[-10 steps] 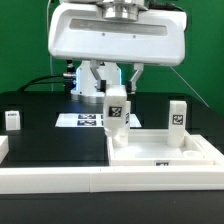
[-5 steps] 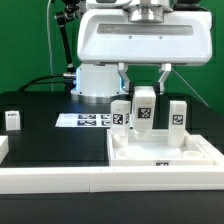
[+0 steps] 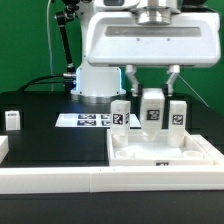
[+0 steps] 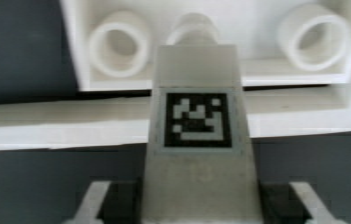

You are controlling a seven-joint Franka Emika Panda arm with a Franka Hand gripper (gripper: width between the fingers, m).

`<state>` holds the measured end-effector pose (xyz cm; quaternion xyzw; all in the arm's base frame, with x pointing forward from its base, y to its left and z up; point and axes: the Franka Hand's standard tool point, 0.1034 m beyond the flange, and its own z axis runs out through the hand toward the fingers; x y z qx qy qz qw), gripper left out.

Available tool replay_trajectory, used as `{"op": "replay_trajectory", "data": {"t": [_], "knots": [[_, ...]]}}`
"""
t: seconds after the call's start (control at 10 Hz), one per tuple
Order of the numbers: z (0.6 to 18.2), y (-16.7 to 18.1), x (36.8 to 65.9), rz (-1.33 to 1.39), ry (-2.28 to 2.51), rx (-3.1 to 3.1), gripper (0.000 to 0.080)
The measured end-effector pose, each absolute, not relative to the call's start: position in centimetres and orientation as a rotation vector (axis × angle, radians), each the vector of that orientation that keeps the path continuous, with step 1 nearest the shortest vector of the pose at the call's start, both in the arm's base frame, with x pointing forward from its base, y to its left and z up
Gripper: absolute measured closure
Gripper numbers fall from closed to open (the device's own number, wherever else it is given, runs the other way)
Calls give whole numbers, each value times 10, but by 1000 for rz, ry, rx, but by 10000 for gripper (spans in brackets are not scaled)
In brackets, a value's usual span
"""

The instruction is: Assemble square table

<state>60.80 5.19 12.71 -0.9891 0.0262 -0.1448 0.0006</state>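
Observation:
My gripper (image 3: 152, 96) is shut on a white table leg (image 3: 152, 110) and holds it upright over the far part of the square table slab (image 3: 165, 152). In the wrist view the held leg (image 4: 197, 120) shows its black-and-white tag between my fingers (image 4: 101, 198), with the slab's rim and two round sockets (image 4: 119, 42) beyond it. A second leg (image 3: 121, 113) stands just to the exterior view's left of the held one. A third leg (image 3: 177, 114) stands to its right. A fourth leg (image 3: 13, 120) lies at the far left.
The marker board (image 3: 88, 120) lies flat on the black surface behind the slab's left corner. A long white rail (image 3: 70, 181) runs along the front edge. The robot's white base (image 3: 95, 82) stands behind.
My gripper has carried the held leg toward the exterior view's right, from beside the slab's left corner to over its far middle. The other legs and slab have not moved.

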Motion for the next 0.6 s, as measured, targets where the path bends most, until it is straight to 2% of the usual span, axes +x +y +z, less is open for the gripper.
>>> {"op": "replay_trajectory", "data": {"t": [0.2, 0.4, 0.6], "knots": [[131, 69, 613, -487, 85, -3091, 509], [130, 67, 613, -514, 85, -3090, 509], [133, 68, 618, -765, 76, -3048, 509]]}}
